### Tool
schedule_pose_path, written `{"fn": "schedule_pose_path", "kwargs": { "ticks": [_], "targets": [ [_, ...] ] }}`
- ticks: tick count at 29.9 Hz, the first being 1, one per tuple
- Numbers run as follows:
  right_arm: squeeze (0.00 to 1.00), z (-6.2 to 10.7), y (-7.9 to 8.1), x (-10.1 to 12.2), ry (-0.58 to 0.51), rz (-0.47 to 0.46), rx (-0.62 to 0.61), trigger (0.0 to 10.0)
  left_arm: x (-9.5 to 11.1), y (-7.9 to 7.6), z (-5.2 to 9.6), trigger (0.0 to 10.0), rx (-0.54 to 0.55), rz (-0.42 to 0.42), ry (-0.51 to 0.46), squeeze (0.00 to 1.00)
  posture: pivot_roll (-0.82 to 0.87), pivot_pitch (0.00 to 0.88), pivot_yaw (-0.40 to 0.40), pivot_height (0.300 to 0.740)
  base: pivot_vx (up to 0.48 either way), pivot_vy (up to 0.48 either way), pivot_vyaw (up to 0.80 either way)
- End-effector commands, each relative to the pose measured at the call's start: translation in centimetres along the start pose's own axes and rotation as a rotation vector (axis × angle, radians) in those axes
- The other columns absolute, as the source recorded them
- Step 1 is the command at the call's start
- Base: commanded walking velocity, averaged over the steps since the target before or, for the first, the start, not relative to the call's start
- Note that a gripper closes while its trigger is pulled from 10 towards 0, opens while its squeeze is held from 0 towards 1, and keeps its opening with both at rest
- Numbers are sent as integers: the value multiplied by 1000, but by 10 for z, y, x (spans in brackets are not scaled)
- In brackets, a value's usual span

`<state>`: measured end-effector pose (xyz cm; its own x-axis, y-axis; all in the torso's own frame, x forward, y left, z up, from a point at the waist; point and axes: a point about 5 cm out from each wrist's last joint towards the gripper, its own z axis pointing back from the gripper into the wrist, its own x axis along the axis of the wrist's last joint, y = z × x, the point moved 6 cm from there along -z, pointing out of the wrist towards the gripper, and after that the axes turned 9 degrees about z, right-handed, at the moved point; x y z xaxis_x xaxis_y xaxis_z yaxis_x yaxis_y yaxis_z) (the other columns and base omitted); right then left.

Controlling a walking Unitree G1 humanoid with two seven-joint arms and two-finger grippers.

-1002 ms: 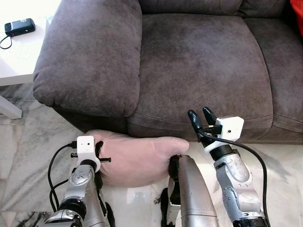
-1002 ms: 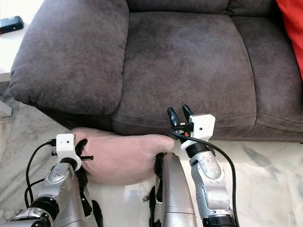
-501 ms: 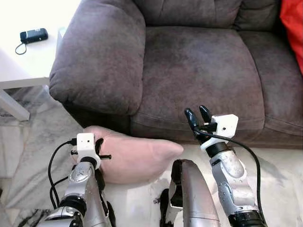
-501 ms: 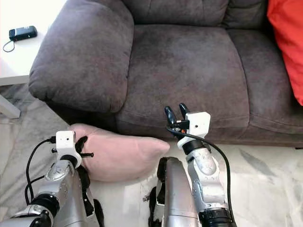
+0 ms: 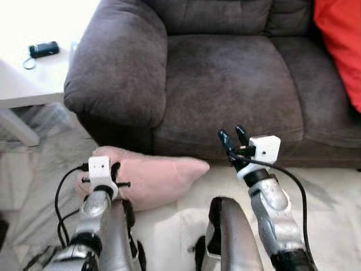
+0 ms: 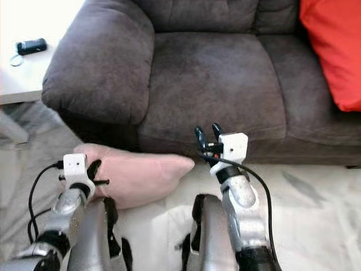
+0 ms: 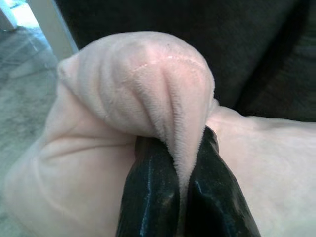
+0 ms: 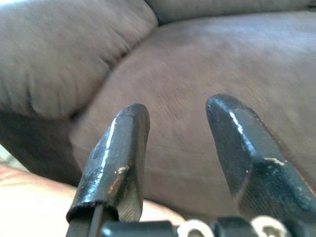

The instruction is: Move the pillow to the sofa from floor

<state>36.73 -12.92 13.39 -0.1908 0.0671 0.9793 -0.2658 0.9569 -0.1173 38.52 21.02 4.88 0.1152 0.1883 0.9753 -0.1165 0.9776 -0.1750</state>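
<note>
The soft pale-pink plush pillow (image 5: 152,176) hangs above the marble floor (image 5: 333,192) in front of the dark grey-brown fabric sofa (image 5: 225,84), at about 7 o'clock. The left hand (image 7: 180,190) is clenched on a fold at the pillow's corner. The right hand (image 5: 234,138), fingers apart and grasping nothing, hovers at the seat's front edge, at 5 o'clock.

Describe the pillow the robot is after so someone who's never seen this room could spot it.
Find the dark grey sofa and look down to the marble floor at the foot of its left armrest. The pale pink pillow hangs above the floor there, pinched at one corner by the left hand, unlike the bright red cushion on the seat.
</note>
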Motion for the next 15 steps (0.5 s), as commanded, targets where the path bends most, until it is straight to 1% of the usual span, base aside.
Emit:
{"fn": "schedule_pose_path", "kwargs": {
  "ticks": [1,15],
  "targets": [
    [0,4,0,-5,13,-1,-6,10000,13,3,-1,10000,8,6,-61,0,28,201,-40,500,0,0,0],
    [0,4,-3,-6,6,-4,-24,10000,14,4,0,10000,4,-3,-70,0,33,200,-39,500,0,0,0]
  ]
}}
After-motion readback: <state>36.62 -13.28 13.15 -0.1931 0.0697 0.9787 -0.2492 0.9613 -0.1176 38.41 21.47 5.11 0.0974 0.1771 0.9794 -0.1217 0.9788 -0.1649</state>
